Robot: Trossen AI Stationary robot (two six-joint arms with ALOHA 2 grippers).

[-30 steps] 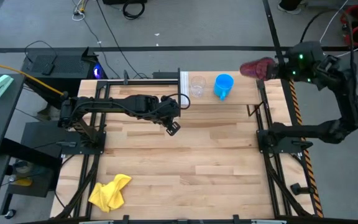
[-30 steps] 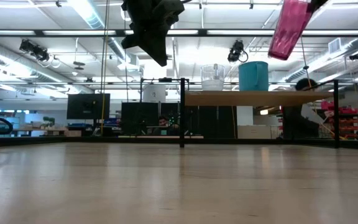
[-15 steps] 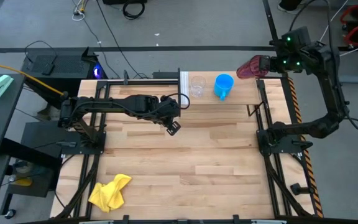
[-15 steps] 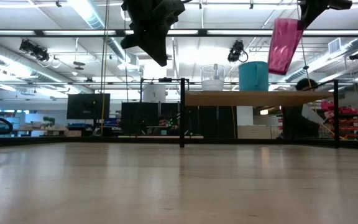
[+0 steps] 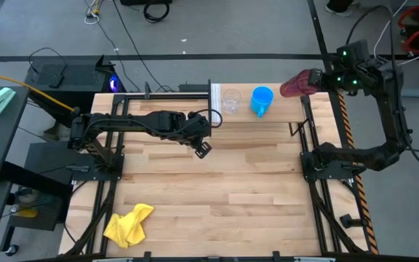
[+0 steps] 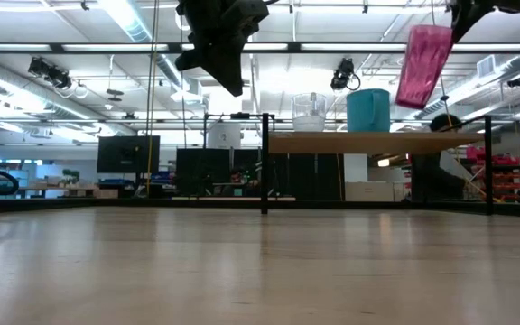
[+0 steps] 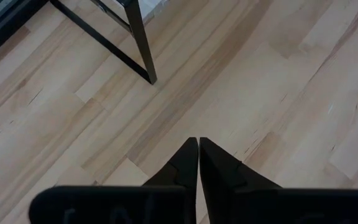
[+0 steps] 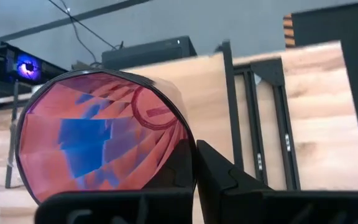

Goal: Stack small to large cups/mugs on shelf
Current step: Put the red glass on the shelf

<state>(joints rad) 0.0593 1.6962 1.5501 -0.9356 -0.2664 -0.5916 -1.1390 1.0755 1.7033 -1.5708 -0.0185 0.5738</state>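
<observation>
Right hand (image 5: 320,81) clamps tilted red tumbler (image 5: 298,83) above shelf (image 6: 368,143); left hand (image 5: 202,148) closed.

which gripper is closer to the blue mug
Right. The right gripper, shut on the red tumbler, hangs just past the blue mug at the shelf's end; the left gripper waits farther off, over the table.

High view: overhead, straight down, whole table (image 5: 217,182) and both arms in frame. Low view: at tabletop height, level across the planks into the room; it shares the shelf (image 6: 368,143) with the high view (image 5: 268,116). Left wrist view looks close down onto bare planks; right wrist view looks along the red tumbler (image 8: 101,137) toward the table's far edge.
</observation>
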